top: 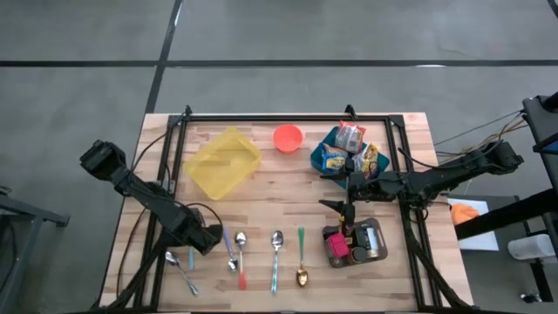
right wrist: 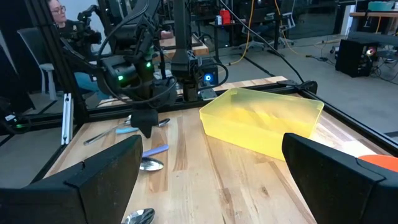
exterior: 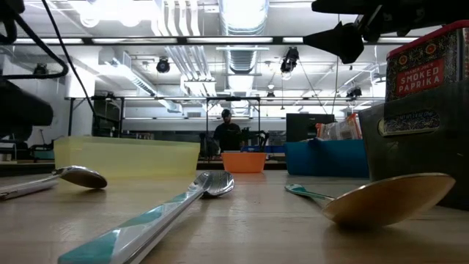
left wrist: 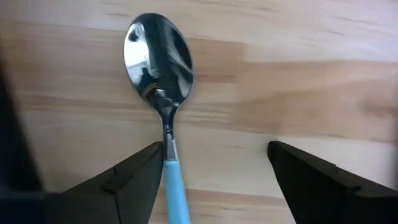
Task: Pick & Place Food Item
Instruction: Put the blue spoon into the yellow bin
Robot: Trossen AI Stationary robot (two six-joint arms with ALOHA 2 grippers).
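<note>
The left gripper [top: 212,237], fingers apart, hangs low over the blue-handled steel spoon [left wrist: 159,74] near the wooden table's [top: 288,187] front-left corner. The right gripper [top: 349,199], fingers wide apart, hovers between the blue snack bin [top: 324,160] and the spice tray [top: 377,240], likely choosing food.

My left arm reaches in from the table's left edge, elbow outboard, forearm angled toward the front. Left gripper [top: 212,237] sits low near the tabletop, pointing down, fingers [left wrist: 118,186] spread apart over the spoon's blue handle. My right arm stretches in from the right side, nearly straight and level across the table. Right gripper [top: 349,208] hangs above the surface, fingers [right wrist: 99,171] at full spread, holding nothing.
</note>
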